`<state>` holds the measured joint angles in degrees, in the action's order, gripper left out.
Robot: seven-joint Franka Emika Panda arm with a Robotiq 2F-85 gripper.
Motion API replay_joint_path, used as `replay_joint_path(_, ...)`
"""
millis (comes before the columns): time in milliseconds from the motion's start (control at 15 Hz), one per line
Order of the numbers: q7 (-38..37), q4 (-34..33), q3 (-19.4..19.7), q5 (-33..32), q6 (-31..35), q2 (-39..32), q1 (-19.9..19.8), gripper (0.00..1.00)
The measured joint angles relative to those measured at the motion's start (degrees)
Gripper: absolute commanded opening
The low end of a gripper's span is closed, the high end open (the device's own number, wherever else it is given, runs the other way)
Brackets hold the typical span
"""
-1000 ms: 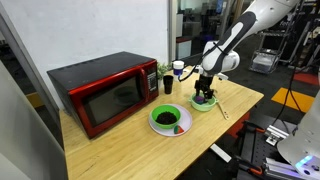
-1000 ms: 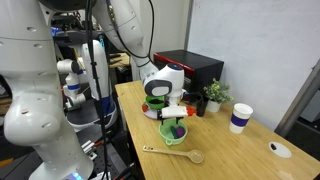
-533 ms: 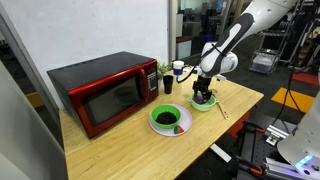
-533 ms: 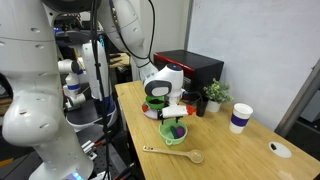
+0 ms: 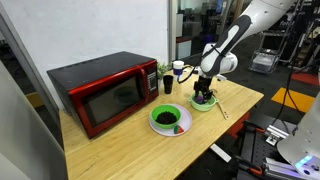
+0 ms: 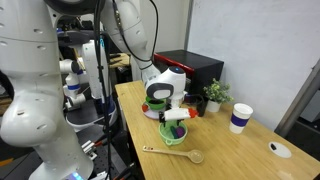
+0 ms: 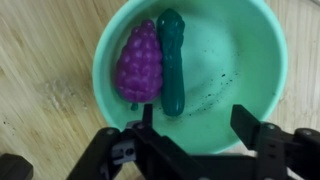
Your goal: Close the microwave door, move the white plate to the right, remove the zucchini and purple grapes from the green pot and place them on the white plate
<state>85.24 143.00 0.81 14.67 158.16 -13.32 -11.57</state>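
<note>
1. Inside the smooth, round, pale green pot [image 7: 250,50], knobbly purple grapes [image 7: 140,62] are seen at the left, with a glossy oblong zucchini [image 7: 173,60] just beside them.
2. The claw [image 7: 197,122] is held spread over the pot, grasping nothing, and is found slightly lower than a second ago.
3. The pot is carried by a pale wood-grain counter [image 5: 130,145], and a white wall [image 5: 100,30] is seen behind it.

Green pot [image 7: 255,60]: open from above. Purple grapes [image 7: 140,62] and zucchini [image 7: 173,60] lie touching, left of centre in the wrist view, with bare floor to their right. The pot wall crowds the grapes' left side. Wooden spoon [image 6: 175,152] lies near the pot, with bare tabletop [image 6: 240,150] beyond.
</note>
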Motion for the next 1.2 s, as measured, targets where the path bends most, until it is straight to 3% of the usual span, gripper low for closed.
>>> replay_joint_path(1200,4.0,-1.1,-2.9,0.4,0.3,-2.9,-2.5,0.76)
